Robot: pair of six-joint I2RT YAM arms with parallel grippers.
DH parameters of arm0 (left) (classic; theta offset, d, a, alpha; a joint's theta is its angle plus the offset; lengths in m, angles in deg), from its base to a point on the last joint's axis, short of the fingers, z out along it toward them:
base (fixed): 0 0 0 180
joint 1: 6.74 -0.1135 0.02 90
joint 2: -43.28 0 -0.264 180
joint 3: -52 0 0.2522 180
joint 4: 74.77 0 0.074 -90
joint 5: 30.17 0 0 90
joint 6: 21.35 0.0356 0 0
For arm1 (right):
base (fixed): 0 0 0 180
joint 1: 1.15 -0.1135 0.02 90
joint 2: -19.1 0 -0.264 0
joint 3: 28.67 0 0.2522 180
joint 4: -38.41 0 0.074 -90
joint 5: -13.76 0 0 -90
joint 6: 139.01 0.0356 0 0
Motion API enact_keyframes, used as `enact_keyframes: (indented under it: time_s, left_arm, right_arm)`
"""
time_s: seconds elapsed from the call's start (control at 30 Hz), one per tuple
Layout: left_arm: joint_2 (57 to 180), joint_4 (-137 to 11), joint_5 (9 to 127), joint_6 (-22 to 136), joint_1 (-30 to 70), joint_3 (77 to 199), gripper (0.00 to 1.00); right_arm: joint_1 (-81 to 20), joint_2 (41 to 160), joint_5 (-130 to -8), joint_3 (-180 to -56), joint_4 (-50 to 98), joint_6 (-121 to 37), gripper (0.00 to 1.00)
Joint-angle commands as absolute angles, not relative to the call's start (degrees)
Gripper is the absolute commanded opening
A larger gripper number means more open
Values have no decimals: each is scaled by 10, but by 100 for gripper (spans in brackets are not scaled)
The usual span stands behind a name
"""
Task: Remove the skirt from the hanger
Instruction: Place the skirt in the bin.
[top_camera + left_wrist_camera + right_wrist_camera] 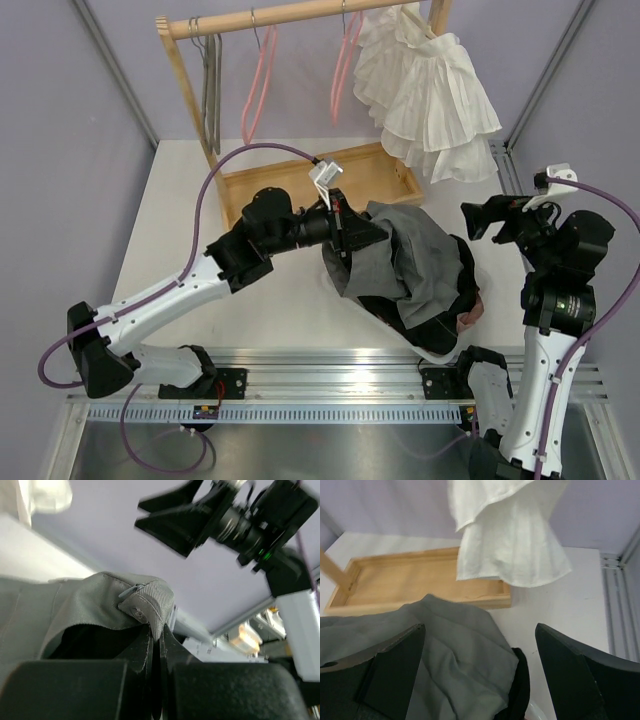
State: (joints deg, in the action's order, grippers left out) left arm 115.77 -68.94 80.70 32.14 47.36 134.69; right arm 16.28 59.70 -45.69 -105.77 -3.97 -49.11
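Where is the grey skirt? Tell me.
Top view, right of centre: the grey skirt sits before the wooden tray, its waistband pinched by the left gripper.

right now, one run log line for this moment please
left end effector: shut on grey skirt waistband | right end effector: open, right of grey skirt | white garment: hanging on rack

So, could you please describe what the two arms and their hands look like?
The left arm and right arm are white with black joints; a purple cable loops along each. The left hand and right hand are black, with broad wedge fingers.
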Motion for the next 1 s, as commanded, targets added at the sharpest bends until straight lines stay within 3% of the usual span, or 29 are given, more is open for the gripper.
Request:
enact_keyframes:
  time_s: [0.0, 0.13, 0.2, 0.6, 0.83, 0.97]
  left_arm:
    - [1143, -551, 851, 362, 475, 1343, 0]
    - [1149, -482, 844, 395, 475, 1314, 0]
    - [1159, -478, 848, 408, 475, 1305, 0]
    - [1461, -655, 1020, 317, 478, 1457, 0]
    - [1609, -675, 962, 266, 489, 1481, 0]
    - [1631, -658, 892, 272, 505, 1437, 0]
  right_arm:
    - [166, 618, -313, -1052, -62, -558, 100]
    - [166, 656, -155, -1054, -130, -641, 97]
    - [166, 673, -137, -1056, -163, -690, 96]
    - [167, 662, -350, -1026, -58, -573, 99]
    - [168, 666, -342, -1011, -58, -581, 99]
    - [168, 670, -335, -1005, -59, -587, 99]
